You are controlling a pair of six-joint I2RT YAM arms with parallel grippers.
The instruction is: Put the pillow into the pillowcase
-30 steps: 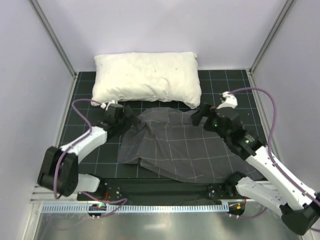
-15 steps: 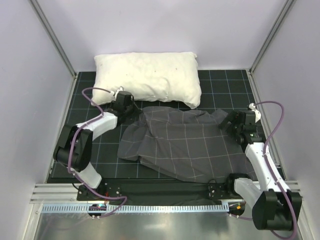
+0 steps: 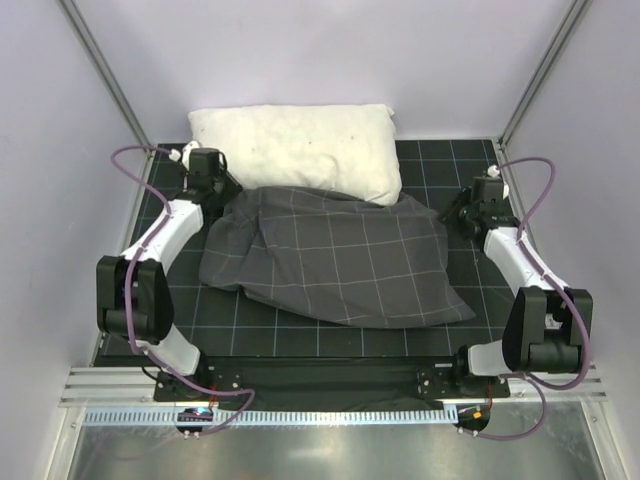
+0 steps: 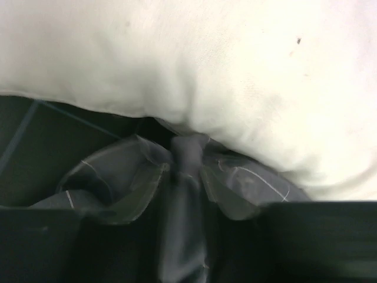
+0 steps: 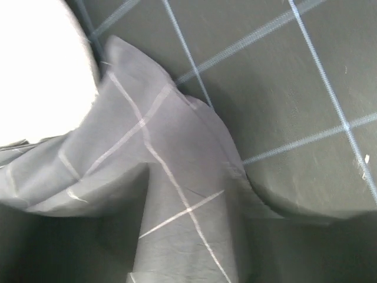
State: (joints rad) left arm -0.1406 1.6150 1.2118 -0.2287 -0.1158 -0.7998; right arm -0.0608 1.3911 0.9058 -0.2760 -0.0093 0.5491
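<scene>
The dark grey pillowcase (image 3: 330, 260) with a light grid lies spread across the mat's middle. Its far edge laps over the front of a large plain white lumpy cushion (image 3: 290, 145). The cream bear-print pillow is hidden or out of view. My left gripper (image 3: 215, 195) is opening at the pillowcase's far left edge; the left wrist view shows the fabric (image 4: 185, 194) right under the white cushion (image 4: 206, 59). My right gripper (image 3: 458, 215) is half open at the far right corner, and its fabric (image 5: 177, 177) rises between the jaws beside the cushion (image 5: 35, 76).
The black gridded mat (image 3: 470, 160) covers the table inside white walls with metal corner posts (image 3: 105, 75). Both arms are stretched far back, one on each side of the pillowcase. A metal rail (image 3: 300, 412) runs along the near edge.
Both grippers have carried the pillowcase's far edge toward the back and outward. The cloth is now stretched wide and laps onto the white cushion's front.
</scene>
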